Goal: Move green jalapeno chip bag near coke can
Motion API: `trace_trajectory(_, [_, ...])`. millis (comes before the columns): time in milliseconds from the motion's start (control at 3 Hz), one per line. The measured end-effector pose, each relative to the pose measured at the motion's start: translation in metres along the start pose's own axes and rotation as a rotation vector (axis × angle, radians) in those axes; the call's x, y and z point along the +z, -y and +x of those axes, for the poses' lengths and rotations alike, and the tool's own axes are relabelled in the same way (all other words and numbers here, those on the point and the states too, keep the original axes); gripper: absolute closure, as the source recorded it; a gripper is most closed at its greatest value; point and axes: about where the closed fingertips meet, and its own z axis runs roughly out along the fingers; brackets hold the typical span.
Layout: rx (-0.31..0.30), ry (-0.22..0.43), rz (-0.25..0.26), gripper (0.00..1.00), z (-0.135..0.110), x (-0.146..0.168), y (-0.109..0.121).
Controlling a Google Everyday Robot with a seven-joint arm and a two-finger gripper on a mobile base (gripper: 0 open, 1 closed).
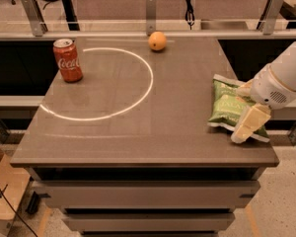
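Camera view: end effector [241,113] at green jalapeno chip bag [224,102] (coke can [68,61] distant).

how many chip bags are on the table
1. The green jalapeno chip bag lies near the table's right edge, with the gripper at its right end. No other shows.

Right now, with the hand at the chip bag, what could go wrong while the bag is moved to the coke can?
1. The green jalapeno chip bag lies near the right front corner of the table, with the hand over it. A poor grasp might push it off the edge.
2. The coke can stands upright at the far left. A bag set down too close might tip it.
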Motion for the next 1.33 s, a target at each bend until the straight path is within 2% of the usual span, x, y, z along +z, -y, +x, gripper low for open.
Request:
trace_trajectory(333, [-0.012, 0.010, 0.015, 0.41, -0.006, -0.012, -0.001])
trace_trajectory(667, [-0.050, 0.029, 0.047, 0.64, -0.023, -0.032, -0.005])
trace_trajectory(1000, [-0.113, 0.070, 0.079, 0.87, -0.052, -0.056, -0.011])
trace_trajectory(1333, [-0.179, 0.154, 0.106, 1.00, -0.092, -0.078, -0.019])
